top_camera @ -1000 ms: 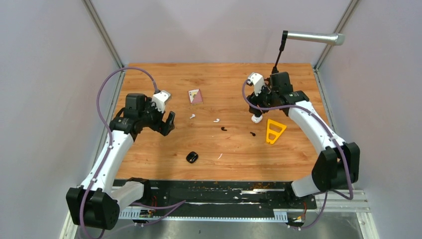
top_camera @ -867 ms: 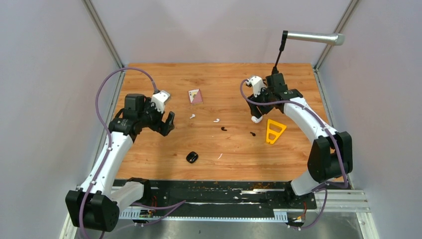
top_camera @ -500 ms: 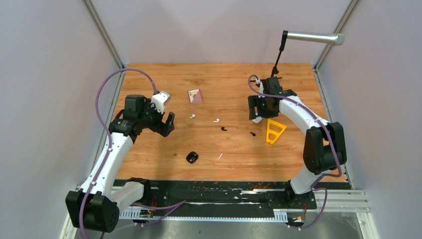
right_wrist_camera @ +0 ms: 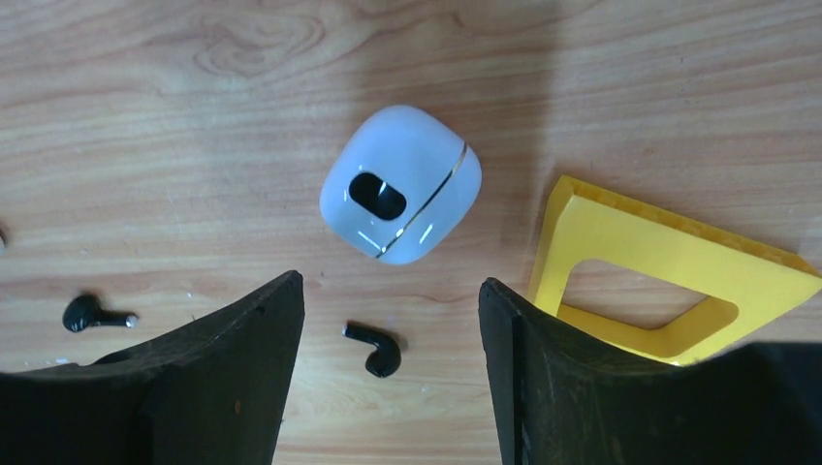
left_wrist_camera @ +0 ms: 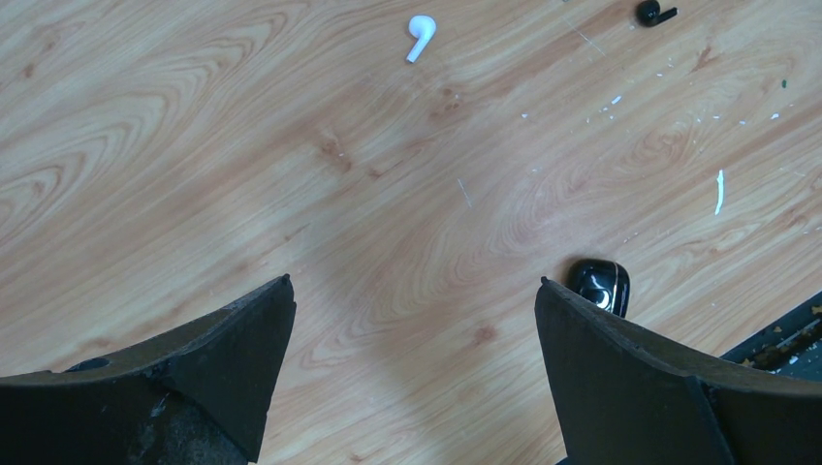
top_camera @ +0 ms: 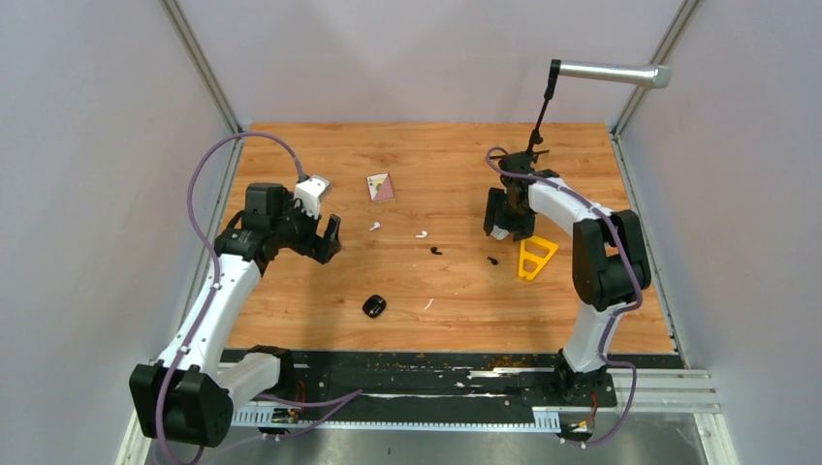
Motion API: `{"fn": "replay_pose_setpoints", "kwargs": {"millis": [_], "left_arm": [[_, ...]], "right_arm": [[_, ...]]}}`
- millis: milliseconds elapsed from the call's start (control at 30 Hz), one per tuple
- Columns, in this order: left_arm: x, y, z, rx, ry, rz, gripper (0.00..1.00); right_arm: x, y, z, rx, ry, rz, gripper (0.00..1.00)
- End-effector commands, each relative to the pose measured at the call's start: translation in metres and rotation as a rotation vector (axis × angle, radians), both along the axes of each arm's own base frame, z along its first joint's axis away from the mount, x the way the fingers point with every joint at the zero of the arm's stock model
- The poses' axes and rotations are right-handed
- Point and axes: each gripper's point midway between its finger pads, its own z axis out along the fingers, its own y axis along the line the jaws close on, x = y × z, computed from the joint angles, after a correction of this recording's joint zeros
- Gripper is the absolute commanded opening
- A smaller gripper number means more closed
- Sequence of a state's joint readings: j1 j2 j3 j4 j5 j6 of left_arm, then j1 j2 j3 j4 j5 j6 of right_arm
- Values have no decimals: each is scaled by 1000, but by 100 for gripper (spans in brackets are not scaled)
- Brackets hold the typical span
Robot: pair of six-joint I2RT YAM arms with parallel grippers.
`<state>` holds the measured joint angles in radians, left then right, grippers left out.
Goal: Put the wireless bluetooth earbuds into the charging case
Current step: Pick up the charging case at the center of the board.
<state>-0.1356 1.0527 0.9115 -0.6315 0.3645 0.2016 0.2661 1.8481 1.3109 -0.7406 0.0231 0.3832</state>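
Right wrist view: right claw [right_wrist_camera: 388,283] spread and empty, charging case [right_wrist_camera: 400,184] just beyond its tips, black earbud [right_wrist_camera: 373,349] beneath the gap; a pinch could squirt the glossy case aside.

Charging case [right_wrist_camera: 400,184] left of triangle frame [right_wrist_camera: 669,276], 1 earbud [right_wrist_camera: 373,349] before it
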Motion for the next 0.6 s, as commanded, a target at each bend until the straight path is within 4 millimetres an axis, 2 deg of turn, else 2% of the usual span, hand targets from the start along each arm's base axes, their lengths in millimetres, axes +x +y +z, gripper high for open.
{"fn": "replay_pose_setpoints", "kwargs": {"millis": [0,133,267,467,567], "left_arm": [[8,-1,8,-19,-25,16,100],[5,0,3,-16,0,18,100],[6,-2,2,-25,21,11,100],[13,-5,3,-36,12,11,100],[13,-5,3,-38,6,11,100]], "right_arm": [[24,2,3,6,-35,-97,66],[42,5,-1,13,-59,-121,65],[53,2,-8,-15,-70,-130,58],[50,-9,-17,-86,-69,-87,55],[49,-3,-18,-70,-99,36,47]]}}
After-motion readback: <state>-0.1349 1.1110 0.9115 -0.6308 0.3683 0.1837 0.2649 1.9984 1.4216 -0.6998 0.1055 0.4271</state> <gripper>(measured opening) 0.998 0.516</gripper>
